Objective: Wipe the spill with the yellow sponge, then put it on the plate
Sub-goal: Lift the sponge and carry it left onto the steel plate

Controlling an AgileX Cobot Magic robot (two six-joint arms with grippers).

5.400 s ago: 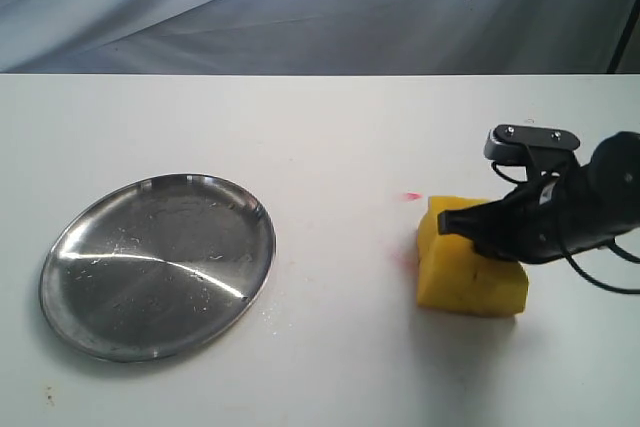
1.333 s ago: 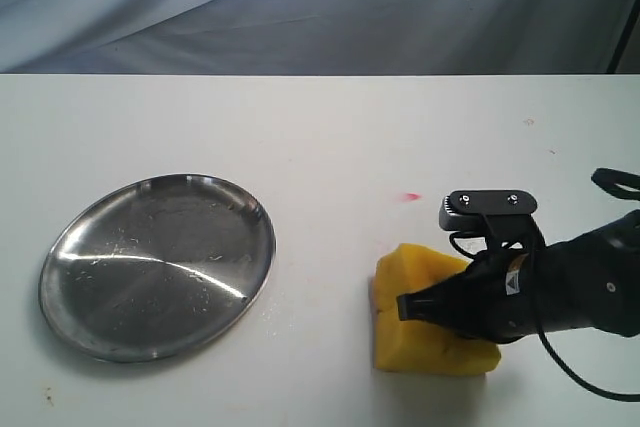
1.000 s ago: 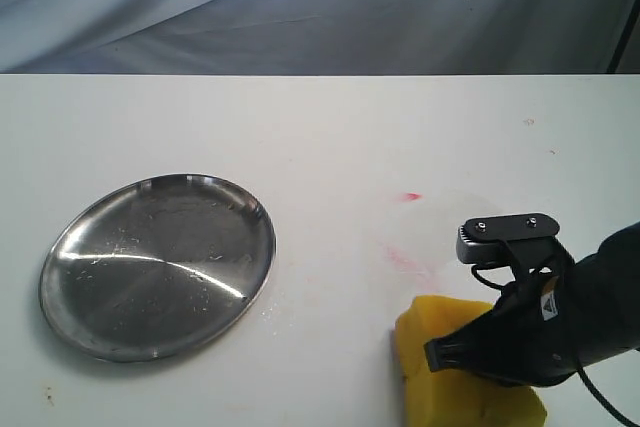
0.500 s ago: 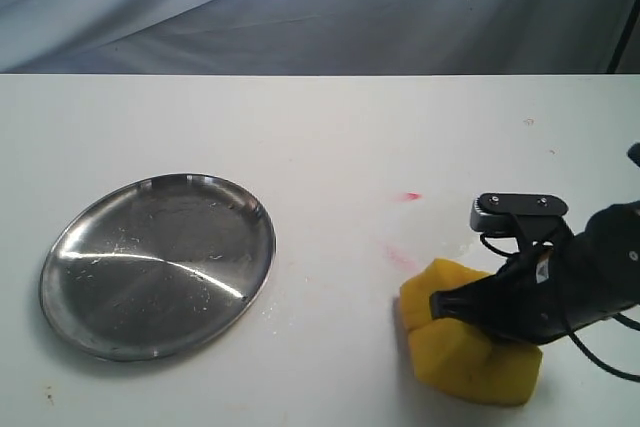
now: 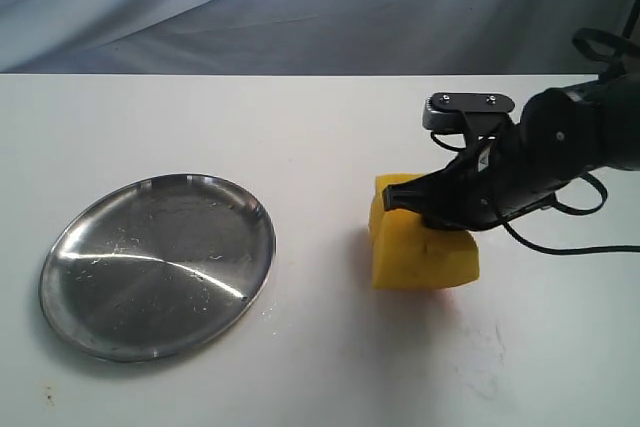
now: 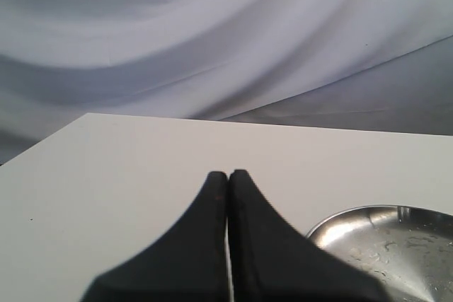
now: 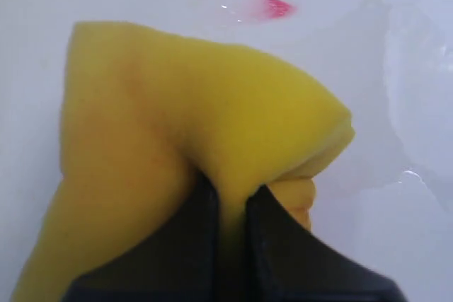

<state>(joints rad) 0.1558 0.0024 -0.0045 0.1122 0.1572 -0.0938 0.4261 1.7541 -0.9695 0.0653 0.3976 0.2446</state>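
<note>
My right gripper (image 5: 415, 205) is shut on the yellow sponge (image 5: 420, 247), which is held above the white table right of centre. In the right wrist view the fingers (image 7: 202, 210) pinch a fold of the sponge (image 7: 177, 111) and squeeze it deeply. The steel plate (image 5: 157, 265) lies at the left, well apart from the sponge; its rim (image 6: 368, 216) shows in the left wrist view. My left gripper (image 6: 228, 175) is shut with nothing in it and is out of the exterior view. No amber spill shows; it is hidden or gone.
Just beyond the sponge lies a small pink streak (image 7: 274, 7) inside a pale wet smear. A clear wet film (image 7: 414, 68) spreads beside it. A grey cloth backdrop (image 5: 300, 7) hangs behind the table's far edge.
The right gripper has carried the sponge from the front right of the table away from the front edge and leftward. It now covers the spot where pink marks showed.
</note>
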